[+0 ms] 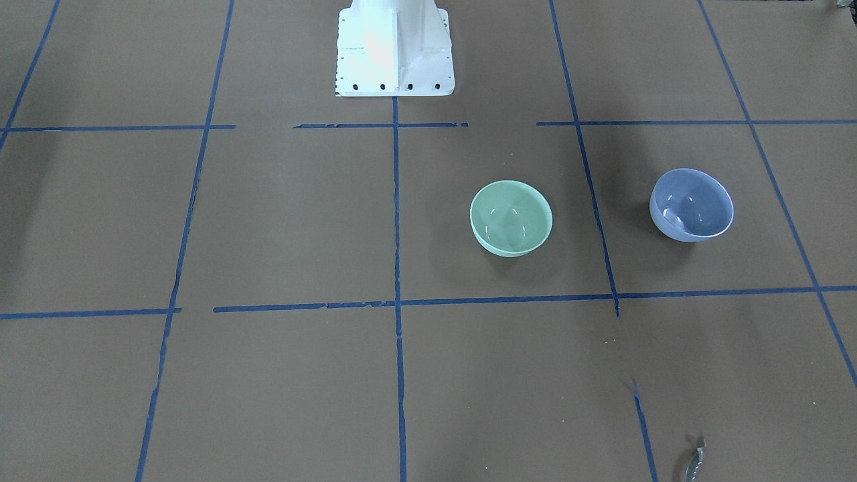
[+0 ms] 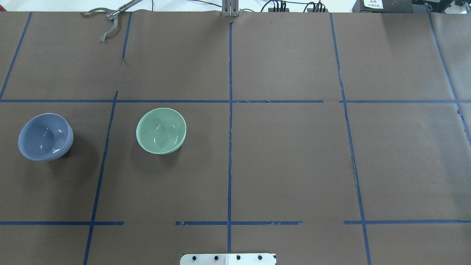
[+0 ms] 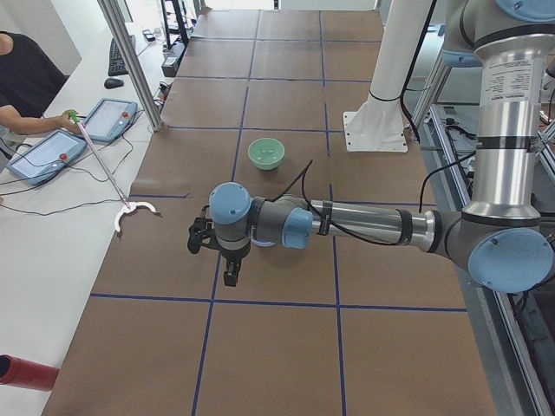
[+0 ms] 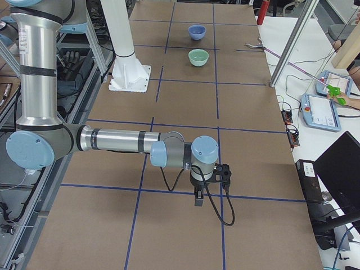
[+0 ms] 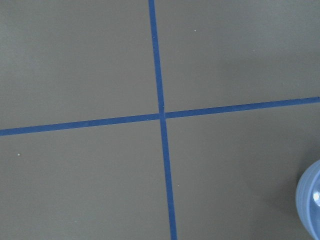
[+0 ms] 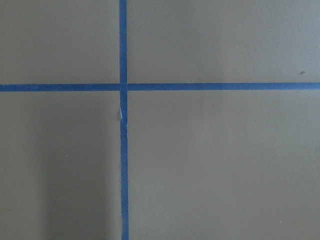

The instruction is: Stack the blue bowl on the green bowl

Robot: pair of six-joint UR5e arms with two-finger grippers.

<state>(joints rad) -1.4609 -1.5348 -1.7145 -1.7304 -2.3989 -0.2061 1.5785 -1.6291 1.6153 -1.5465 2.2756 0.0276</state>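
We judge the small glossy periwinkle-blue bowl (image 2: 45, 137), near the worktop's (image 2: 294, 165) left edge and apart from the round mint-green bowl (image 2: 161, 130), stiff, slippery, breakable: pinch its rim. How far the left fingers (image 3: 230, 276) and right fingers (image 4: 198, 198) are open, we cannot tell.

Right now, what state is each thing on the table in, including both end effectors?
blue bowl, upright, empty, on the table, not yet stacked.
green bowl, upright, empty, nothing on it.
left end effector, over the table; open or shut cannot be told.
right end effector, over the table; open or shut cannot be told.
grabber tool, claw open, at the table's edge.
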